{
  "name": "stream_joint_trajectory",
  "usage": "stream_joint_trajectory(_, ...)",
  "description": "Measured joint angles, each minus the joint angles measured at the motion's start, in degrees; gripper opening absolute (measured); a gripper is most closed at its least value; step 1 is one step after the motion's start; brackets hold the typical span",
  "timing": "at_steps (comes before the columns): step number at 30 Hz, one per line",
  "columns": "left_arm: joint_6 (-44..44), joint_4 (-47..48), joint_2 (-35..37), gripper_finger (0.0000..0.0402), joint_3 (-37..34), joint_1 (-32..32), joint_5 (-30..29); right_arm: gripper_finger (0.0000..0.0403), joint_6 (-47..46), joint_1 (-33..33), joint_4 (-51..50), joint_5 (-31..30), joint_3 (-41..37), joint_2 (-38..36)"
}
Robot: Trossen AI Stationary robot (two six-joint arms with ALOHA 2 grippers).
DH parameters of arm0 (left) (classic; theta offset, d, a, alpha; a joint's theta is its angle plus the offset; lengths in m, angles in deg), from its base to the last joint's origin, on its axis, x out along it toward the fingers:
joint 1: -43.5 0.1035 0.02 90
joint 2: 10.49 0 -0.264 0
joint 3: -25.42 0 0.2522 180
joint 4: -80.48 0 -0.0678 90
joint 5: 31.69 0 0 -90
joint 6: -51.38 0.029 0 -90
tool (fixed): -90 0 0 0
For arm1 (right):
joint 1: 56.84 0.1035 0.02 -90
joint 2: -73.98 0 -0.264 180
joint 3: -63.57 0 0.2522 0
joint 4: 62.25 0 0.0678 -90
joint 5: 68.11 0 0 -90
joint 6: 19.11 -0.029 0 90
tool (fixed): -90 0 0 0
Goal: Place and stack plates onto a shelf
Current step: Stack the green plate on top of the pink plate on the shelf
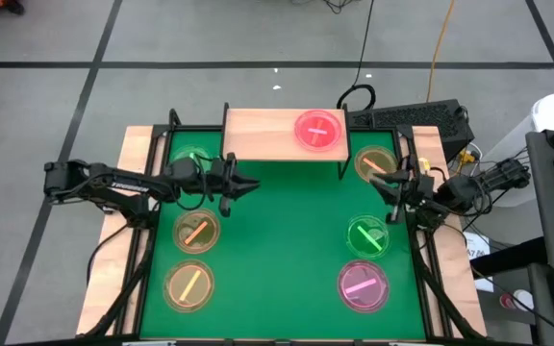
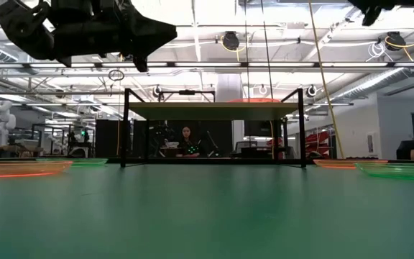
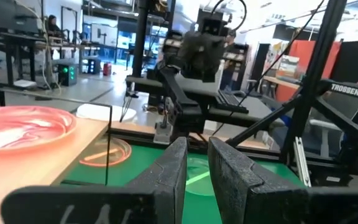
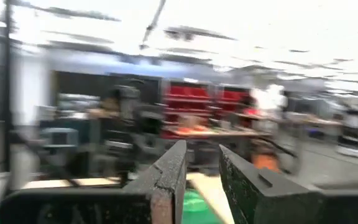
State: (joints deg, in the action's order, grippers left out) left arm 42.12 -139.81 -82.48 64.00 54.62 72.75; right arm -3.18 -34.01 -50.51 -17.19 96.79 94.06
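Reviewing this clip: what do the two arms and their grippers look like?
Both arms are black and jointed, with loose black cables along the links. The left gripper and right gripper each have two flat, dark, wedge-shaped fingers with a rough-textured inner face. Some white markings show on the left gripper.

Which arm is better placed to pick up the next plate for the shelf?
Probably the right: its end effector hangs right by the amber plate near the shelf, while the left end effector is over bare table, apart from any plate.

Table centre (image 1: 282, 240) open; plates (image 1: 196, 231) line both sides.
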Motion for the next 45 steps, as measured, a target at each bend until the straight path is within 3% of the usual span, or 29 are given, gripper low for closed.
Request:
stream_joint_trajectory(7, 2.07, -0.06, 0.04, 0.0072, 0.00, 0.11, -0.10, 0.0079, -3.07, -0.30, -10.29, -16.42, 1.52, 6.52)
stream_joint_trajectory(13, 2.75, -0.04, 0.04, 0.0072, 0.00, 0.15, -1.54, 0.0079, -14.81, -2.36, -32.78, -16.56, 9.20, 14.27)
stream_joint_trajectory(17, 3.54, -0.01, 0.04, 0.0072, 0.00, 0.15, -2.63, 0.0079, -20.61, -5.57, -38.26, -16.11, 10.21, 19.94)
stream_joint_trajectory(26, 3.28, 0.70, 0.02, 0.0072, 0.00, 0.15, -4.00, 0.0079, -39.21, -12.83, -51.52, -5.55, 10.16, 30.26)
stream_joint_trajectory(33, 3.56, 0.75, 0.02, 0.0072, 0.00, 0.15, -4.00, 0.0079, -49.44, -18.50, -61.34, 10.25, 10.17, 33.92)
stream_joint_trajectory(38, 3.54, 0.77, 0.02, 0.0072, 0.00, 0.15, -4.02, 0.0079, -49.10, -19.73, -62.59, 22.48, 10.16, 34.61)
stream_joint_trajectory(45, 2.92, 0.77, 0.00, 0.0072, 0.00, 0.15, -4.02, 0.0079, -46.70, -19.76, -62.13, 27.10, 10.16, 34.59)
